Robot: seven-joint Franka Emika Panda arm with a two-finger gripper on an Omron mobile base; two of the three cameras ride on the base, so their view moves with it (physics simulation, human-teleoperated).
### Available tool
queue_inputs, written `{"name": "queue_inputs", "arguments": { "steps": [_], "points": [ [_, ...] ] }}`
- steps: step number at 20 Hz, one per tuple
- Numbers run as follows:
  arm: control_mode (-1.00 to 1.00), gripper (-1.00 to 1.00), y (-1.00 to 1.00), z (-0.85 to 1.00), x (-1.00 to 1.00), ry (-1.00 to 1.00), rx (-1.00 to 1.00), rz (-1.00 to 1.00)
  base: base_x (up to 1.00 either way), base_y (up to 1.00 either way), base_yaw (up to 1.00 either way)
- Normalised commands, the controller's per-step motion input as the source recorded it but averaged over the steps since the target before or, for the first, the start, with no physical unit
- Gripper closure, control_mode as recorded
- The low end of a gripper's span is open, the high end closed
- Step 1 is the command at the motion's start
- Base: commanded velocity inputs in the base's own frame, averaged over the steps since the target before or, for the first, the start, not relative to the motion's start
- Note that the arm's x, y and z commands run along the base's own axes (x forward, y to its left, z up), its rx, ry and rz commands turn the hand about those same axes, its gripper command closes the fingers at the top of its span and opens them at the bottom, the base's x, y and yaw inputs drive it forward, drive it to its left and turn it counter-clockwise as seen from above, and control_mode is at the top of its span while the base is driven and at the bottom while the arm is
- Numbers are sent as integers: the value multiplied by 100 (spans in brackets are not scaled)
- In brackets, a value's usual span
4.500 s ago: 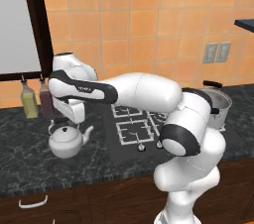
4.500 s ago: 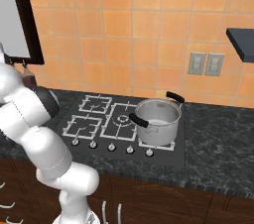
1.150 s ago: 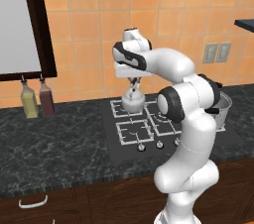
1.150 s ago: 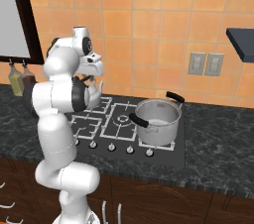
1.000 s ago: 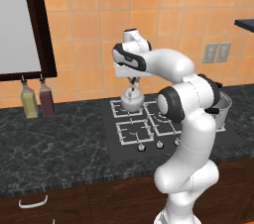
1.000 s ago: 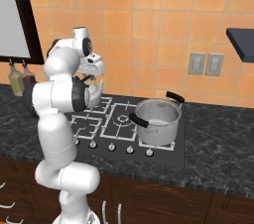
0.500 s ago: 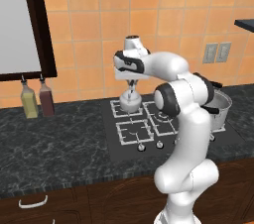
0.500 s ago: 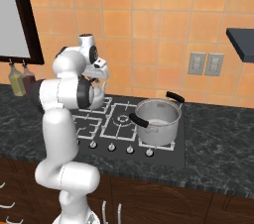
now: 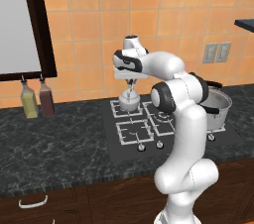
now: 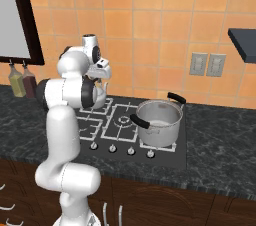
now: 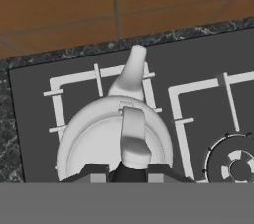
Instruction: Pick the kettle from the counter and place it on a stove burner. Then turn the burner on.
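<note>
My gripper [image 9: 130, 85] is clamped on the handle of the kettle [image 9: 128, 101], which hangs straight below me over the back-left stove burner [image 11: 101, 99], spout aimed at the wall, so only a descent remains.

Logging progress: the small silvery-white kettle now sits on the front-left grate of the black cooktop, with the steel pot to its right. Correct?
Not quite: the small silvery-white kettle is over the back-left grey wire grate, not the front-left, as the left base view shows. The steel pot is indeed to its right.
</note>
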Motion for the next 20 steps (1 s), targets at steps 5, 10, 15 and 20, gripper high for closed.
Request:
{"name": "queue_inputs", "arguments": {
  "steps": [5,10,15,20],
  "points": [
    [-100,100,0,0,0,-3,0,0,0,0,0],
    [-100,100,7,-12,0,1,0,0,0,0,0],
    [-100,100,6,-21,0,8,0,1,0,0,0],
    [-100,100,12,-22,0,2,0,7,0,0,0]
  ]
}}
